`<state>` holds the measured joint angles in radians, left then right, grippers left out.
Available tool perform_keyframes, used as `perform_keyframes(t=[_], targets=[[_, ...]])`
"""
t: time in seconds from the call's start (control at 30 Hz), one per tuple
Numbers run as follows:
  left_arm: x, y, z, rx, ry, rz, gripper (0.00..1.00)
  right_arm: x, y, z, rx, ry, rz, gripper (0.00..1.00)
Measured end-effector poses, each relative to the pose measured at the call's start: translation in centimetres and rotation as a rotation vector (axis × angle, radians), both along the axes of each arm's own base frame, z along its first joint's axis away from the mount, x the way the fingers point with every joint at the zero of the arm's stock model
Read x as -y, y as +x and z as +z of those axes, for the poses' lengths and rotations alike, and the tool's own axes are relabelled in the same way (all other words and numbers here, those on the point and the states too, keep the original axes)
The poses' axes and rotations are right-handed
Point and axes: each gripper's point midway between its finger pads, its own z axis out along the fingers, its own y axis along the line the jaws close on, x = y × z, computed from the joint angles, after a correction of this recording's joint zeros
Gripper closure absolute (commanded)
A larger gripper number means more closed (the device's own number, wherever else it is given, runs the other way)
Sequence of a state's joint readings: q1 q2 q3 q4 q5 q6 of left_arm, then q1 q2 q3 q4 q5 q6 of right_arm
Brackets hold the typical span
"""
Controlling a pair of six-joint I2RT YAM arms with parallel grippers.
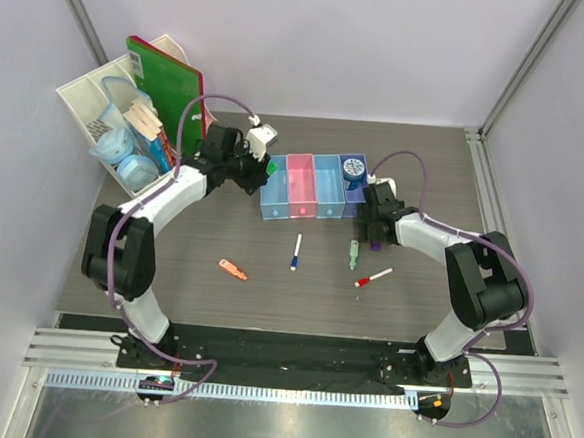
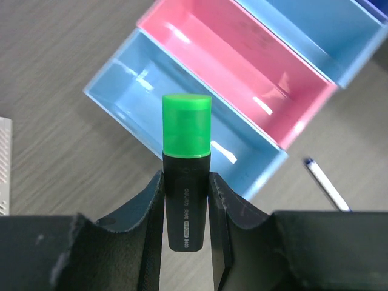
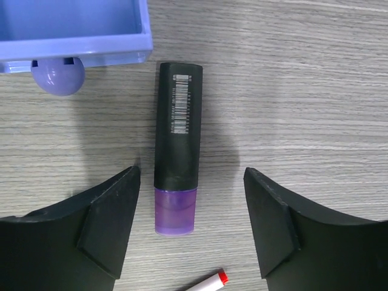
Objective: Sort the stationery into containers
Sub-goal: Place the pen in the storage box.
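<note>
So the left gripper (image 2: 186,177) has its jaws squeezed in on a stubby black marker with a green cap (image 2: 187,127), cap poking out over the left-end blue bin (image 2: 106,94) of the row of four translucent plastic bins (image 1: 323,213). The right gripper (image 3: 191,177) is spread wide and gripping nothing, straddling a black marker with a purple cap (image 3: 177,133) lying flat just beside the row's purple end bin (image 3: 79,56). In front of the row lie an orange marker (image 1: 232,268), blue-white pen (image 1: 296,251), small green marker (image 1: 353,252) and red-white pen (image 1: 373,277).
</note>
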<state>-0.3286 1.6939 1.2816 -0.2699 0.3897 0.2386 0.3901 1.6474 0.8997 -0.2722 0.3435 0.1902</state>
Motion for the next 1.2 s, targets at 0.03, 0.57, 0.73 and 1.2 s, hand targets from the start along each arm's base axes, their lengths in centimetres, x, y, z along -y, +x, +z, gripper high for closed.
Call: perform_keyframes(t=[0.03, 0.57, 0.73, 1.2], targets=[[0.0, 0.7, -0.2, -0.003, 0.002, 0.023, 1.00, 0.0, 0.0, 0.0, 0.002, 0.001, 0.001, 0.30], [3.8, 4.7, 0.9, -0.069, -0.035, 0.228, 1.00, -0.4, 0.0, -0.3, 0.005, 0.012, 0.033, 0.56], [4.5, 3.5, -0.3, -0.134, -0.031, 0.234, 1.00, -0.4, 0.0, -0.3, 0.004, 0.010, 0.043, 0.79], [10.9, 0.6, -2.3, -0.283, -0.094, 0.125, 1.00, 0.0, 0.0, -0.3, 0.002, 0.011, 0.045, 0.99]])
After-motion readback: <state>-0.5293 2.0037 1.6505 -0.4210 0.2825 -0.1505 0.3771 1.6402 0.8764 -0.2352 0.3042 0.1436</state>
